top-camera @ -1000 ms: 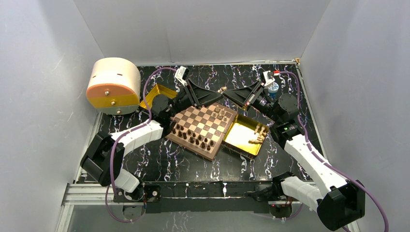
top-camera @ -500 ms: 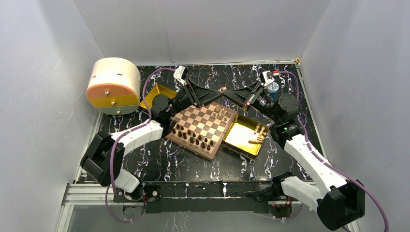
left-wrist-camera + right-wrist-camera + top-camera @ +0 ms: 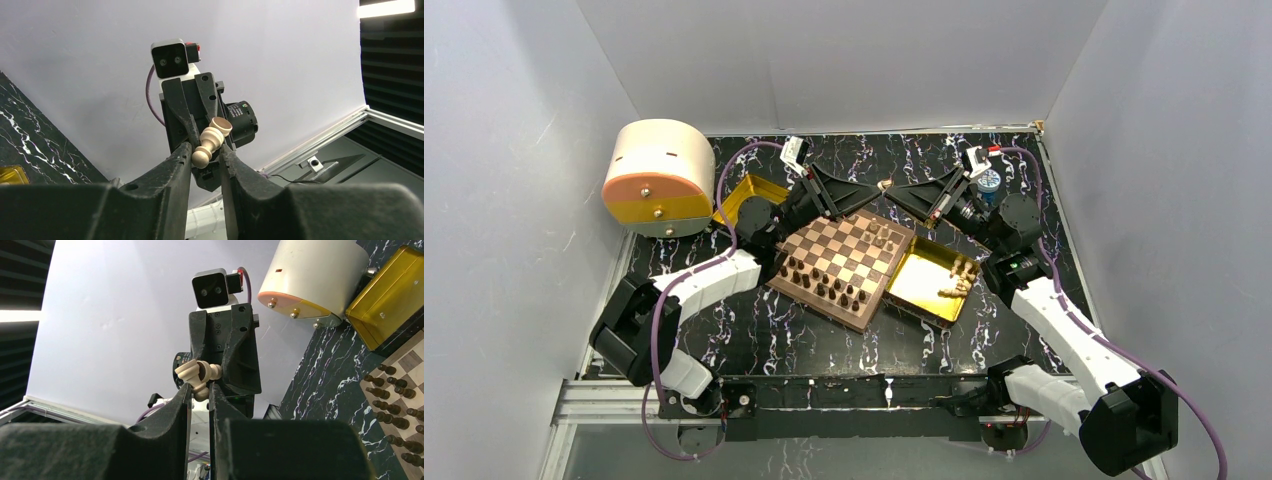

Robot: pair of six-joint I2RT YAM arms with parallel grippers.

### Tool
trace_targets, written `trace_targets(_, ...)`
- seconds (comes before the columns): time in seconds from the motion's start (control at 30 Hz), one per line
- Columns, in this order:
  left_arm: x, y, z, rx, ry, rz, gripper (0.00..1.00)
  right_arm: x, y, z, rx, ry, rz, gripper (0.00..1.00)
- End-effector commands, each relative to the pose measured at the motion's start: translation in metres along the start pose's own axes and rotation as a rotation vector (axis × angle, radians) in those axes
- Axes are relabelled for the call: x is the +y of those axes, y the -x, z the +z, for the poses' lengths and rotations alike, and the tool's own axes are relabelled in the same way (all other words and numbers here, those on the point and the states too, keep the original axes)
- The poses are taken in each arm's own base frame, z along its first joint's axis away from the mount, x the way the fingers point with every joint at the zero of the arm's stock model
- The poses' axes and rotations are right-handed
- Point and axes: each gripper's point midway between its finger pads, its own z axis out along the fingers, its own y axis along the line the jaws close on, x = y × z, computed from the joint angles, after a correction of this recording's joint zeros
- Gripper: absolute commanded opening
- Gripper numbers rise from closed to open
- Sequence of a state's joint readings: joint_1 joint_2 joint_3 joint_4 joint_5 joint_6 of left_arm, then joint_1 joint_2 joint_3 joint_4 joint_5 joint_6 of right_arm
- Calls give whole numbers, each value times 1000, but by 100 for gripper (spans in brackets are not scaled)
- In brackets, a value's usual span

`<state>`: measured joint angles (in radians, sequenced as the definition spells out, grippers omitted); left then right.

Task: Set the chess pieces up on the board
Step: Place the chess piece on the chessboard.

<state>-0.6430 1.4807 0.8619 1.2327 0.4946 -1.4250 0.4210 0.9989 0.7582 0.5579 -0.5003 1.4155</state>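
The right jaws are pinched on a light tan chess piece (image 3: 210,141). It hangs tilted in the air, so it is not on the board. The left jaws stand narrow on either side of the piece's rounded end. A thin dark gap seems to show on one side, so I cannot tell whether they press it. The two pairs of jaws meet tip to tip, facing each other, just beyond the far corner of the board (image 3: 839,250) and above it.

The left arm (image 3: 714,280) reaches in past the board's left corner. The right arm (image 3: 1064,320) reaches in past its right side.

On the board, dark brown pieces (image 3: 824,283) stand in two rows along its near-left edge. A few light tan pieces (image 3: 881,238) stand close to its far-right edge.

Just beside the board's right edge lies a shiny gold tray (image 3: 914,285). More tan pieces (image 3: 959,275) are gathered at the tray's end farthest from the board. A second gold tray (image 3: 749,195) lies beyond the board's left corner, partly hidden by the left arm.

Farther out on that same side stands a round cream box (image 3: 657,175) with an orange front and three small knobs. To the far right of the board, behind the right arm, sits a small blue-topped thing (image 3: 989,182), too small to make out. All of this rests on a black, white-veined bench (image 3: 754,330).
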Motion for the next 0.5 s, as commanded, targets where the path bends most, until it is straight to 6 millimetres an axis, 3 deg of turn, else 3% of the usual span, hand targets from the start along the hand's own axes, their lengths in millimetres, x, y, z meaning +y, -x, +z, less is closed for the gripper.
trace_targets(0.0,-34,8,-3,-48,-88,58,23,22,2,-2,-8,73,-49,0)
trace_targets(0.27,-30,8,-5,-55,-78,66,8,15,0,-3,-7,57,-44,0)
trace_targets(0.47,15,12,-16,-51,97,16,3,4,2,-7,-26,-22,-123,0)
